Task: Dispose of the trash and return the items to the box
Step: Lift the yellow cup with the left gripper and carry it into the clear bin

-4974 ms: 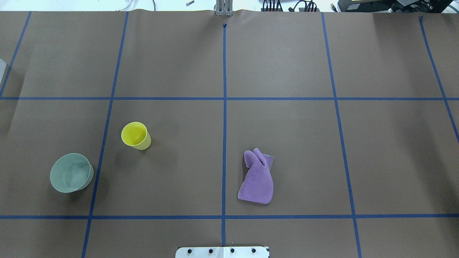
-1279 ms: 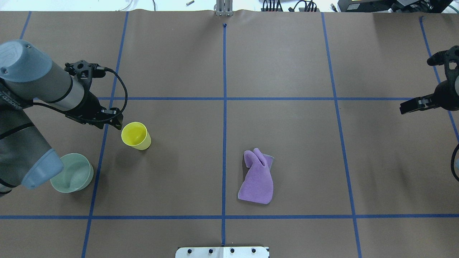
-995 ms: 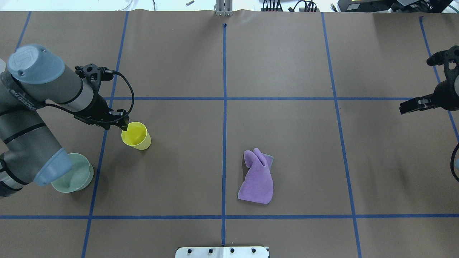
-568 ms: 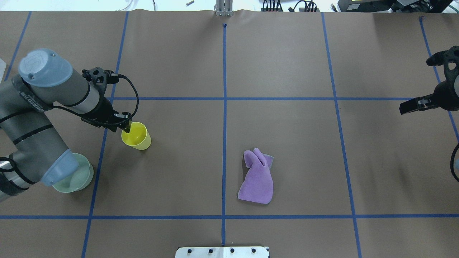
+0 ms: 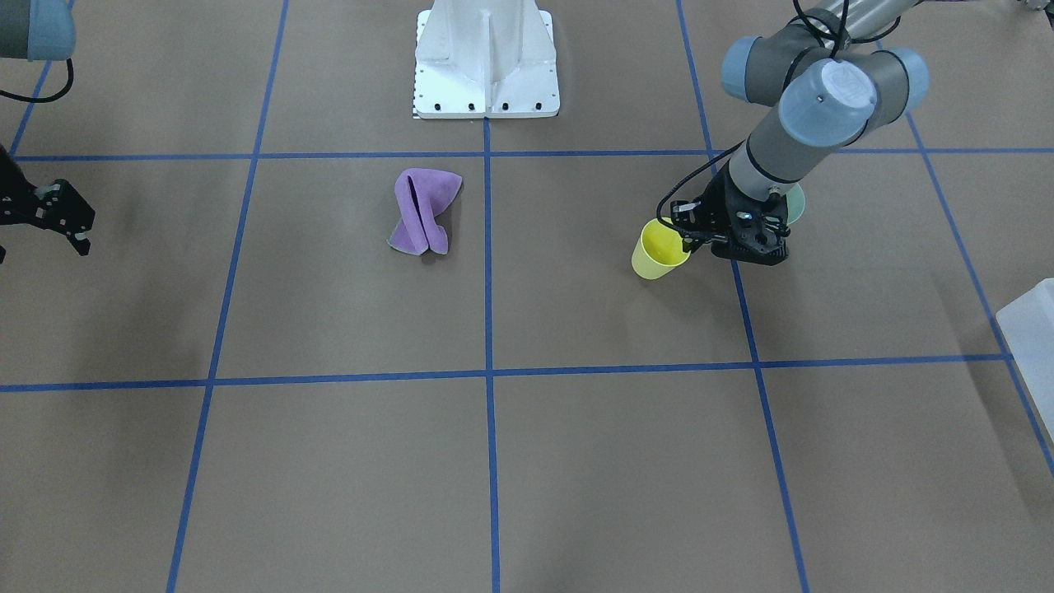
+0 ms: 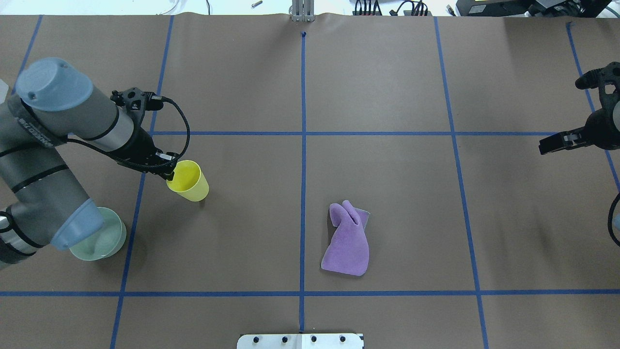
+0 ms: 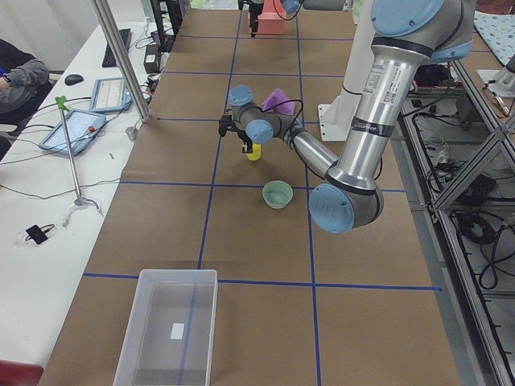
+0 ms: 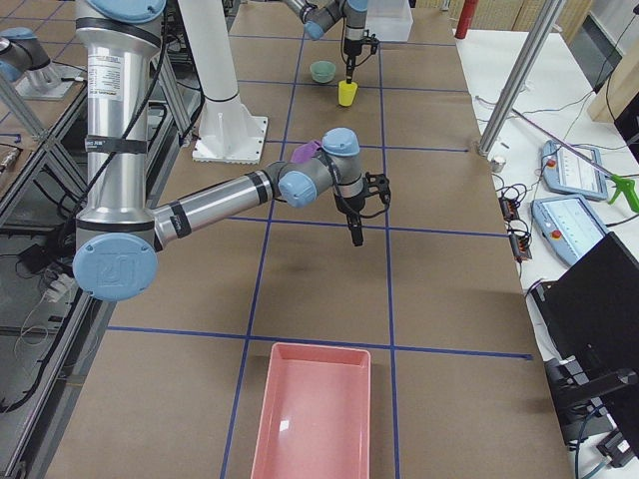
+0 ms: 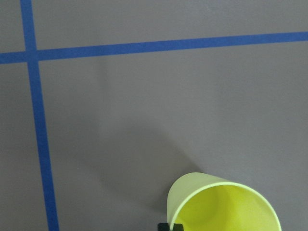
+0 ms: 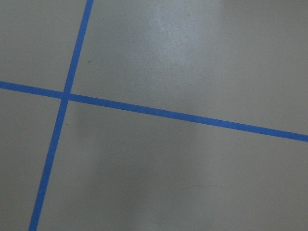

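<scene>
Since the left claw (image 6: 170, 173) is only pinching the yellow cup (image 6: 190, 182) by one side of its rim, one finger inside and one outside, that grip looks like the weak spot to me. The cup sits tilted in the front view, and I honestly can't tell if its base is off the desk (image 6: 387, 87) or not.

A thin wall held at one point can flex or pivot. A quick swing could make the cup rotate in the grip, or pop out and roll off across the desk.

The other worry is the trip itself. The box (image 7: 165, 314) is well apart from the cup, way down at the end of the desk on the robot's left, so it's a long carry on a small grip. The arm's elbow (image 6: 72, 228) also hangs right over the green bowl (image 6: 104, 242). If it dips while turning toward the box, it might clip the bowl.

The purple cloth (image 6: 346, 242) lies out in the middle, nowhere near any of this. The right claw (image 6: 562, 142) hangs off at the far side holding nothing, and it's spread wide open.
</scene>
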Robot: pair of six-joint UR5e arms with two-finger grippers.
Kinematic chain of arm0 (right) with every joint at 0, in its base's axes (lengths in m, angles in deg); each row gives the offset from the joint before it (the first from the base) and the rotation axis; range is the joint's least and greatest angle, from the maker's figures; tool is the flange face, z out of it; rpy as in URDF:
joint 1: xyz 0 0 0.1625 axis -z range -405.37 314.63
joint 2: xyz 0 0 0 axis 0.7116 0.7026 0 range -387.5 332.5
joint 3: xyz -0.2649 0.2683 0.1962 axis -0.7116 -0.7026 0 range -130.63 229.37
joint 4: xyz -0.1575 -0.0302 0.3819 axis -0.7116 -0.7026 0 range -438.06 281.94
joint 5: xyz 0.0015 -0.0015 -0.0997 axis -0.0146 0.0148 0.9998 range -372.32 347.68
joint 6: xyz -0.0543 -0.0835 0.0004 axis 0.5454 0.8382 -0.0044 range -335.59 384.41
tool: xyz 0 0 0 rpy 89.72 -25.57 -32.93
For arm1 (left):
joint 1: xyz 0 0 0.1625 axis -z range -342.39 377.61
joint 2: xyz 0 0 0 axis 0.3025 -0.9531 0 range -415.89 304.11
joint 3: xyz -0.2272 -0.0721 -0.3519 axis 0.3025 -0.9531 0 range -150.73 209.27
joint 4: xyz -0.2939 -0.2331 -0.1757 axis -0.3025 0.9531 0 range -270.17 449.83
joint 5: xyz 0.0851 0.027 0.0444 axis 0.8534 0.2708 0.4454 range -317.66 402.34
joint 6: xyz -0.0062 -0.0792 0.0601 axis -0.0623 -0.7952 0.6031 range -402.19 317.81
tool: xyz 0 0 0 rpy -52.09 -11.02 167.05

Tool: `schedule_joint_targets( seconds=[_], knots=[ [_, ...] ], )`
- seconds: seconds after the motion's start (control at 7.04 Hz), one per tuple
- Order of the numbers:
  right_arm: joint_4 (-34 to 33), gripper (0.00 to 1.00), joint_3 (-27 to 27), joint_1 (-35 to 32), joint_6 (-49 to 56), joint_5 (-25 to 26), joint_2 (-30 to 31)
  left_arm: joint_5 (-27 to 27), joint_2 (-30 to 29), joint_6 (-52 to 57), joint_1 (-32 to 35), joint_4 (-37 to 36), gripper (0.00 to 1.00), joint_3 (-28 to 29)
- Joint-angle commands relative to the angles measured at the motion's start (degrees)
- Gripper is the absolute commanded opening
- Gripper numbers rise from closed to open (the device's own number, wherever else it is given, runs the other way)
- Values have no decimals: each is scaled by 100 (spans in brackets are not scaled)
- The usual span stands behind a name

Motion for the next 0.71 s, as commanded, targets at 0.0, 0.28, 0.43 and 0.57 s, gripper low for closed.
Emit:
schedule_joint_targets(
  seconds=[0.0,0.28,0.43,0.57],
  knots=[
    [9,100,-9,5,4,-7,-10,-298,230,332,633,-44,0,-123],
    [0,100,-9,22,4,-7,-19,-403,766,2163,1694,-444,0,34],
    [9,100,-17,48,4,2,-19,-465,759,3390,2388,-1144,0,209],
    [9,100,-35,66,4,2,-19,-466,646,4673,3073,-1699,0,646]
  ],
)
